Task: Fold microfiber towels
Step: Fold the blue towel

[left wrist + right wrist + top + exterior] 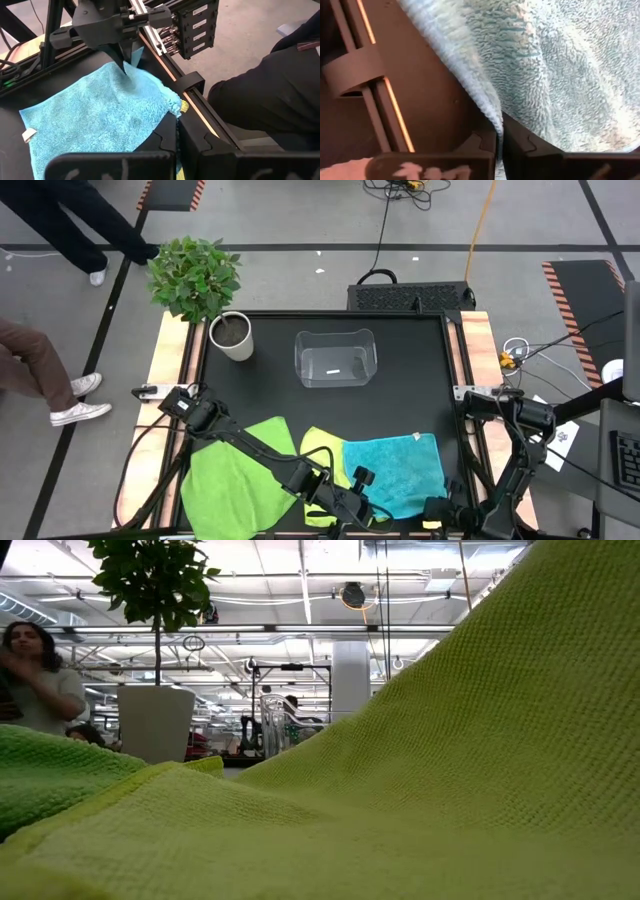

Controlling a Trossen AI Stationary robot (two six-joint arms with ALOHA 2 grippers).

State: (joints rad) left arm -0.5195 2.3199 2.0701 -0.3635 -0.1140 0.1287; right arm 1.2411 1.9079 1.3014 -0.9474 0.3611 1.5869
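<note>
Pale yellow-green towel (420, 770) blocks the low view; both grippers pinch the turquoise towel (395, 465).

Grey concrete floor (300, 225) surrounds the black worktop (420, 380), with striped hazard mats (585, 285) at right and cables (385, 220) at top. Two people's legs (40, 370) stand upper left; ceiling strip lights (260, 630) glow beyond.

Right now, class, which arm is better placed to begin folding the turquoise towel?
Neither alone: the left gripper and the right gripper are each shut on a near corner of the turquoise towel, so both look ready to carry that edge across together.
</note>
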